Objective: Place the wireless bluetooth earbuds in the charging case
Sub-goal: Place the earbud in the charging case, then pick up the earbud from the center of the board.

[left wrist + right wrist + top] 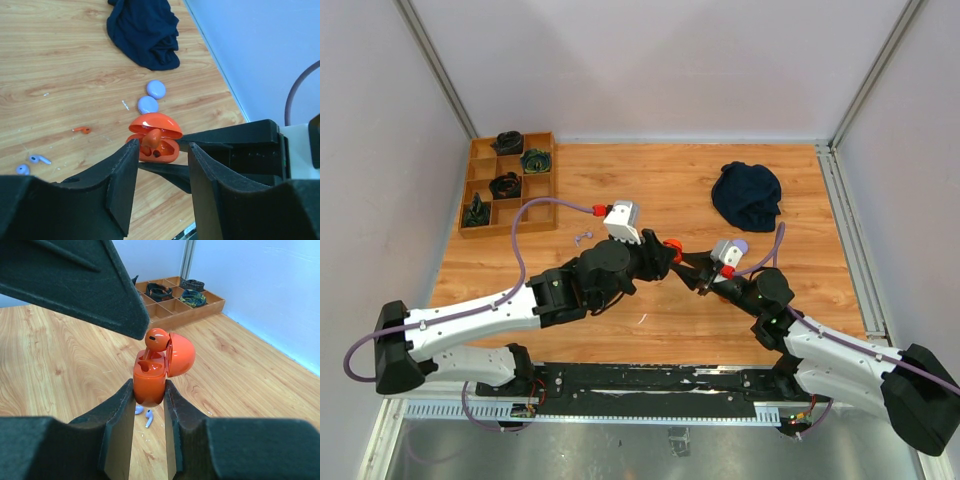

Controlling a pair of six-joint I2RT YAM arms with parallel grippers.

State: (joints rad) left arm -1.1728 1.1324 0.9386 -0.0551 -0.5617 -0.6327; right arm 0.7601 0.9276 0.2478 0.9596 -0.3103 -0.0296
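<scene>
Open orange charging case [150, 382] pinched in right gripper [148, 390]; left gripper [162, 146] part open, empty. Half-seated orange earbud [156, 340] may pop out if nudged.

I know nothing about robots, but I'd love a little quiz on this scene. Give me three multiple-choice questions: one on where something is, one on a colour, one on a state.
1. Where is the orange charging case?
A) Lying flat on the table
B) Gripped by the left gripper
C) Clamped by the right gripper

2. What colour is the earbud standing up in the case?
A) Orange-red
B) Lilac
C) Black

3. The case's lid is:
A) shut
B) open
C) taken off

Answers:
1 C: the right gripper pinches the case's base above the table, while the left gripper stands open near it.
2 A: the earbud matches the case's orange-red.
3 B: the lid is tipped back but still joined to the base.
</scene>
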